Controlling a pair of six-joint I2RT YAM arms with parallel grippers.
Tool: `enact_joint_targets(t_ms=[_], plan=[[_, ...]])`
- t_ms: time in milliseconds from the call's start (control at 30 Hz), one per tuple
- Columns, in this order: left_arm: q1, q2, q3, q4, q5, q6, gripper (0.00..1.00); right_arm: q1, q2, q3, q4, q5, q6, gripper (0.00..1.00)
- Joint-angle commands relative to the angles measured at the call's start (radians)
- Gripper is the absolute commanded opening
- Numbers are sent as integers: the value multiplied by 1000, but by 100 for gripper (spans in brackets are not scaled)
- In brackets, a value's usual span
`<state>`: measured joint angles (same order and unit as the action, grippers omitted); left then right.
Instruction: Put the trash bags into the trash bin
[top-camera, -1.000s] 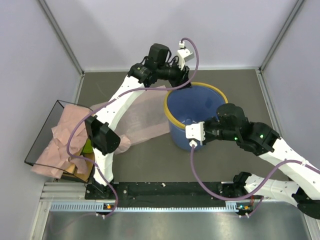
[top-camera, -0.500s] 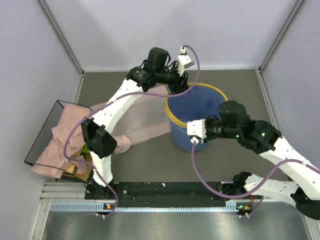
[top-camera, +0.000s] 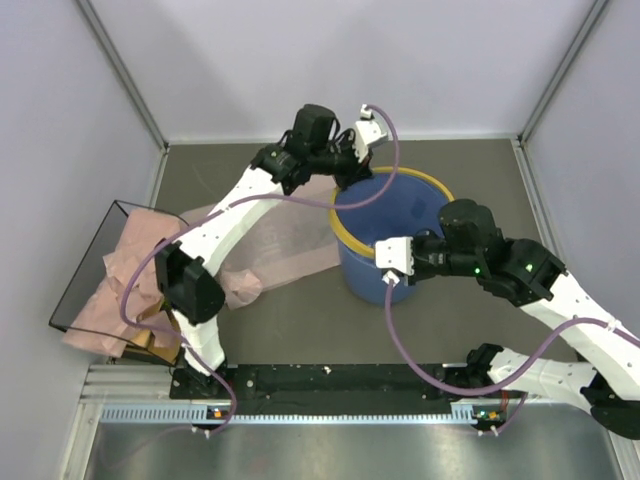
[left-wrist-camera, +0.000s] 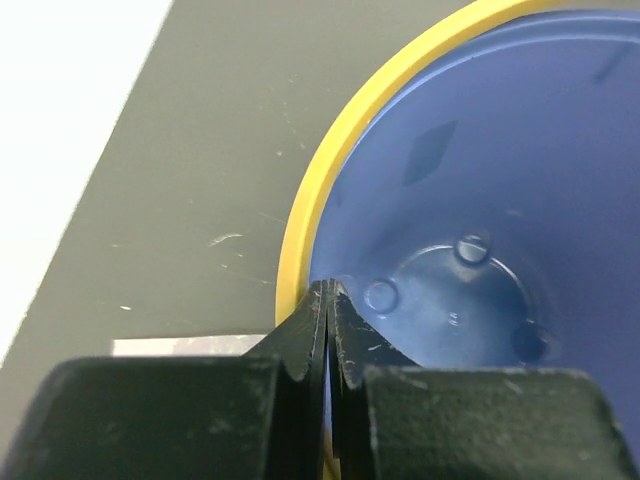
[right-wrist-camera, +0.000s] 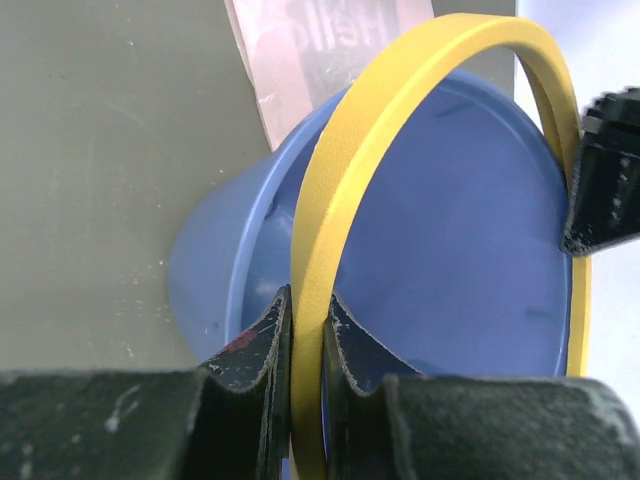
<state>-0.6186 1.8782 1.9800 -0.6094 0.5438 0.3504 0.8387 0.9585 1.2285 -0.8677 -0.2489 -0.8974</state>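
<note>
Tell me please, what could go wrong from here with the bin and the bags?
1. The left tool is shut on nothing at the edge of the trash bin, which is empty. The trash bag lies flat on the table, so this tool has no bag to drop in.
2. The right tool pinches only the yellow rim. The bin could tip or slip if pulled.

Pale lavender walls, dark matte tabletop, seemingly aluminium corner posts
</note>
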Motion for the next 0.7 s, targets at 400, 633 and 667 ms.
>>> enact_joint_targets(t_ms=[400,633,667], plan=[[-63,-266,-319,315,-223,190,0,-15,-10,109,-68,-50,66,32],[-12,-211,-180,191,-81,-18,29,-13,-20,94,-82,-58,43,4],[8,-209,-165,177,-62,-49,42,-15,-18,94,-91,-70,46,10]])
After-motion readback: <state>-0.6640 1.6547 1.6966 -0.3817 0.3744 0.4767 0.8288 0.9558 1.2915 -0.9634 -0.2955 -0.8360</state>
